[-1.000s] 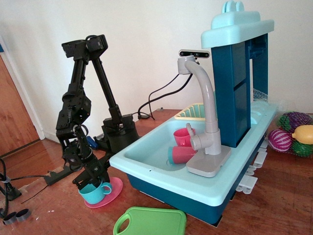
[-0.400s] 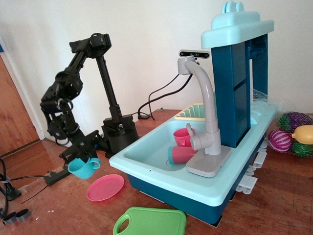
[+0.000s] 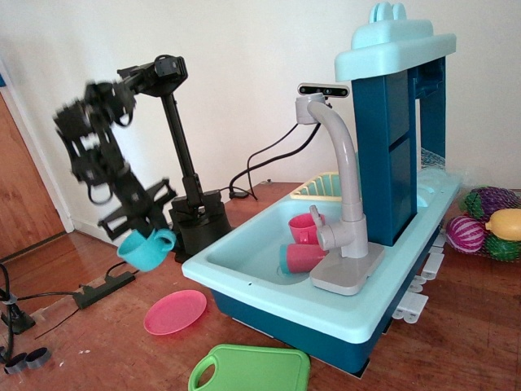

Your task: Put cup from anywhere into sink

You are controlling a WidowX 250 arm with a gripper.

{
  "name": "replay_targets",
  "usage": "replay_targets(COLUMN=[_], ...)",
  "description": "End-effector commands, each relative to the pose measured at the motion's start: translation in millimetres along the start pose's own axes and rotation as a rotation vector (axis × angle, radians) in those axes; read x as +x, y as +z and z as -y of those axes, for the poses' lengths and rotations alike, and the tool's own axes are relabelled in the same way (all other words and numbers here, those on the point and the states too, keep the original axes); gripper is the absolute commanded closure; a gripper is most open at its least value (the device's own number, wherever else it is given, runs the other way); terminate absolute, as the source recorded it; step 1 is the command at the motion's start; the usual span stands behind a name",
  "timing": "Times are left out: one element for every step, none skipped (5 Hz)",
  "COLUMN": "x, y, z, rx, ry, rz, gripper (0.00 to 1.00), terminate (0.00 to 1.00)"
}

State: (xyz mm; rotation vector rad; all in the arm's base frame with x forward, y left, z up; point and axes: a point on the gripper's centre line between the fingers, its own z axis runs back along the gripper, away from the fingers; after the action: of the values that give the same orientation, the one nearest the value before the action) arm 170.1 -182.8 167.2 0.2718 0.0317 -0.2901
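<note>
The teal cup (image 3: 143, 250) is up in the air at the left of the frame. The end effector (image 3: 135, 223) grips it by the top rim, so it is closed on the cup, though the arm is a bit blurry and the fingers are hard to make out. The cup hangs tilted, with its handle pointing to the right toward the sink (image 3: 244, 275).

Under the cup, a little to the right, a flat pink plate (image 3: 175, 312) lies on the table (image 3: 98, 342). The cup is well above it and does not touch it.

So the pick-up part looks done. What is left is to carry the cup right, over the sink's near left rim, then lower it and let go. Two pink cups (image 3: 303, 244) already sit in the basin by the grey faucet (image 3: 342, 171), so the open spot at the left of the basin looks like the easy place to drop it.
</note>
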Motion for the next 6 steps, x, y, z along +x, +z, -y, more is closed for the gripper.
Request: replay_targets(x=[53,60,55,47,43,45], y=[30,16,-6,-25,-42,-56], z=[-24,-25,-39,-65,-107,-133], rx=[-0.046,-0.107,-0.141,-0.137,-0.126,-0.149], ry=[-0.003,0.039,0.077,0.123,0.185,0.225], rz=[0.087,0.039,0.0,-0.001,0.018,0.023], gripper=[1.0,1.0,1.0,1.0,1.0,1.0], terminate=[0.0,0.0,0.0,0.0,0.0,0.0])
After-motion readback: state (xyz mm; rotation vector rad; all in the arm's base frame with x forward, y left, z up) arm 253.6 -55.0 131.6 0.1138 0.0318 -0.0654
